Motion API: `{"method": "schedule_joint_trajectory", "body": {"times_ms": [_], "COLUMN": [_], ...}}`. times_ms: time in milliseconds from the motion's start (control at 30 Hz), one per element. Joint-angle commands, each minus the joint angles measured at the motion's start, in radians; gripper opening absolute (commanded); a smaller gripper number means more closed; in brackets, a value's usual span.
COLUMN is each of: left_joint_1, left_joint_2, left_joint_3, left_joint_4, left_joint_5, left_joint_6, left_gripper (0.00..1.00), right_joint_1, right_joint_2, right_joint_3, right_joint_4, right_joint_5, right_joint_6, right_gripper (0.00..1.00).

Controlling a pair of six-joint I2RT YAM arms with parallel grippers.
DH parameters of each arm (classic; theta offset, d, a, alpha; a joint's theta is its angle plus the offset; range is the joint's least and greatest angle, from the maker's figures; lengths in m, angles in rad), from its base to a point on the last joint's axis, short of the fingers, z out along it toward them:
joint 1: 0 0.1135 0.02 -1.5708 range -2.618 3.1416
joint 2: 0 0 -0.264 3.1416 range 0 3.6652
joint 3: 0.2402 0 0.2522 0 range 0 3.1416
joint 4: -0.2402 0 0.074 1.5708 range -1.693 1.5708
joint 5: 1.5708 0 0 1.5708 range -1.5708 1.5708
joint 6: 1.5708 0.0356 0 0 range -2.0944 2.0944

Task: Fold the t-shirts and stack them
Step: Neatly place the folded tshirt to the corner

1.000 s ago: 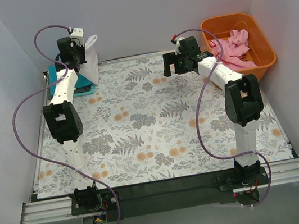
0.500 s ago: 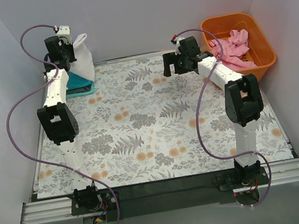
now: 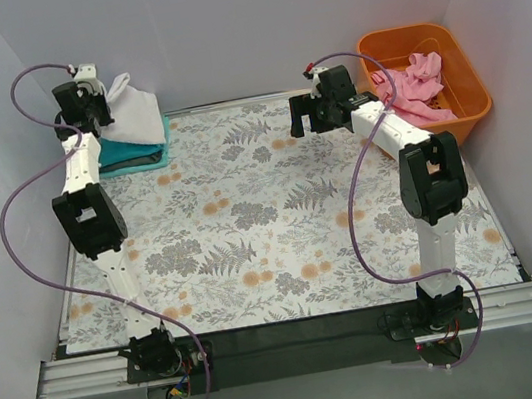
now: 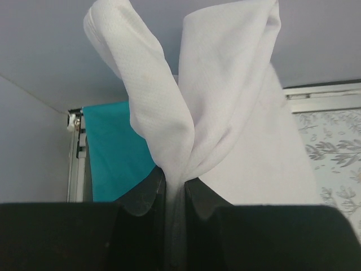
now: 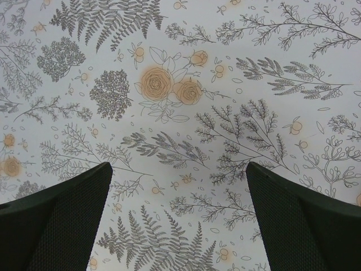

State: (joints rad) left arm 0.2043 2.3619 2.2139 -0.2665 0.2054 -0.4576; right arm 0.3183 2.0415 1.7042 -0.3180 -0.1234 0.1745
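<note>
My left gripper (image 3: 93,100) is shut on the white t-shirt (image 3: 134,111) and holds it up over the folded teal t-shirt (image 3: 127,151) at the table's far left corner. In the left wrist view the white t-shirt (image 4: 225,101) rises pinched between the fingers (image 4: 144,195), my left gripper (image 4: 175,189) around it, with the teal t-shirt (image 4: 113,158) behind. The pink t-shirt (image 3: 414,83) lies crumpled in the orange tub (image 3: 463,102). My right gripper (image 3: 297,116) hangs open and empty above the cloth at the far middle; in the right wrist view my right gripper (image 5: 177,180) shows only floral print between its jaws.
The floral tablecloth (image 3: 269,219) covers the table. White walls close in at the left, back and right. The orange tub stands at the far right corner. Purple cables loop from both arms.
My left gripper has swung left toward the far left corner, carrying the white t-shirt over the teal one. The right arm has not moved.
</note>
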Motion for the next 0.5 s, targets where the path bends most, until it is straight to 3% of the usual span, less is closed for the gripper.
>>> {"method": "schedule_joint_trajectory", "body": {"times_ms": [0, 167, 367, 400, 467], "left_joint_1": [0.038, 0.081, 0.159, 0.167, 0.184], "left_joint_2": [0.040, 0.111, 0.166, 0.163, 0.155], "left_joint_3": [0.018, 0.047, 0.130, 0.132, 0.133], "left_joint_4": [0.007, 0.003, -0.033, -0.025, -0.013], "left_joint_5": [0.064, 0.089, 0.120, 0.120, 0.108], "left_joint_6": [-0.004, -0.029, -0.142, -0.154, -0.171], "left_gripper": [0.01, 0.09, 0.32, 0.43, 0.50], "right_joint_1": [0.007, 0.010, 0.022, 0.024, 0.028], "right_joint_2": [0.016, 0.023, 0.022, 0.020, 0.022], "right_joint_3": [0.026, 0.026, 0.031, 0.029, 0.031], "right_joint_4": [0.008, 0.007, 0.003, 0.003, 0.002], "right_joint_5": [-0.016, -0.018, -0.013, -0.012, -0.016], "right_joint_6": [-0.020, -0.026, -0.033, -0.035, -0.035], "right_gripper": [0.91, 0.90, 0.90, 0.90, 0.90]}}
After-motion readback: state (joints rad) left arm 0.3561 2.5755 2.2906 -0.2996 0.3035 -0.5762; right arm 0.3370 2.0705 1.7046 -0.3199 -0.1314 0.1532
